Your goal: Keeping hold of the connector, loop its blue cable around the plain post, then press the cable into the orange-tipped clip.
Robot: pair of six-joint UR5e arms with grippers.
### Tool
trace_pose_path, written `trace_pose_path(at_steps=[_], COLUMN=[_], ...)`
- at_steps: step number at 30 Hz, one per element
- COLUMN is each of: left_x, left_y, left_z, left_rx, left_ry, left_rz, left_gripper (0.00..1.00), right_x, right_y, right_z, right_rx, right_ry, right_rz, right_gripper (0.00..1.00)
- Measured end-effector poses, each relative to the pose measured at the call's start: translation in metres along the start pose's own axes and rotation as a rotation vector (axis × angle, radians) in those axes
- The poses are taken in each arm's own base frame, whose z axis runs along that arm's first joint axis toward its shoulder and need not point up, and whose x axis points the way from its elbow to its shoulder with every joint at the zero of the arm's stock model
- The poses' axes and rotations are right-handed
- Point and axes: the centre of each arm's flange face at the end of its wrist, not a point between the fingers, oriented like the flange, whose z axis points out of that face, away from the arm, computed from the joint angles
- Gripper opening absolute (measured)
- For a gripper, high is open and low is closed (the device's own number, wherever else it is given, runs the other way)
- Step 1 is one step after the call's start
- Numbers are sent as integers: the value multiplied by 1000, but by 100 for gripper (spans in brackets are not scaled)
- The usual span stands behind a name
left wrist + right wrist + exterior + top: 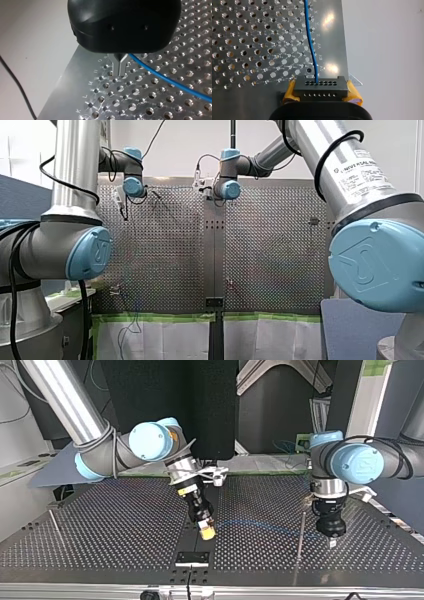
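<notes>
My right gripper (320, 93) is shut on the black connector (320, 86), its yellow pads (354, 96) pressed against the connector's two sides. From the connector's face the blue cable (310, 45) runs away over the perforated plate (249, 37). In the top view my right gripper (206, 531) hangs tilted over the table's middle. The cable (270, 523) stretches low across to my left gripper (332, 541). My left gripper (119, 68) has its metal fingers shut just above the plate, and the cable (165, 77) runs beside them. A thin plain post (301, 532) stands right beside my left gripper.
A second thin post (54, 524) stands at the top view's far left. A black bracket (192, 558) sits at the plate's near edge in the middle. The plate's edge (72, 75) lies close beside my left gripper's fingers, with a dark cable (17, 87) on the surface beyond.
</notes>
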Motion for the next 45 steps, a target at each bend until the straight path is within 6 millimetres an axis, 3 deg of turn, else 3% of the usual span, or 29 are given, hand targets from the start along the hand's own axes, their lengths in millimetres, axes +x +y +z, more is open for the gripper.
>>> trace_pose_path(at_steps=[8,16,22,23,29,34,35,36,37,39,45], left_x=[3,31,36,39,69,97,100,103,105,107,109], left_y=[-1,9,16,16,19,27,29,30,31,32,33], left_z=[6,15,18,18,22,24,25,25,25,25,23], left_rx=[57,57,34,33,48,27,24,21,19,16,4], left_ry=[2,47,45,49,111,164,170,175,178,183,200], left_rz=[-23,-27,-29,-29,-55,-58,-58,-58,-59,-60,-63], left_gripper=[0,0,17,25,49,59,64,76,76,97,100], right_x=[-2,-17,-40,-44,-66,-88,-92,-98,-103,-116,-156], right_y=[4,5,3,2,-2,-7,-9,-11,-13,-16,-19], right_z=[2,3,3,3,1,-2,-2,-3,-4,-7,-19], right_rx=[-21,-33,-36,-36,-34,-30,-28,-25,-23,-20,-41], right_ry=[10,-7,-42,-47,-83,-127,-135,-147,-157,-185,-266], right_rz=[-4,-5,-8,-9,-8,-6,-6,-5,-4,-2,-13], right_gripper=[0,0,0,0,0,0,0,0,0,0,0])
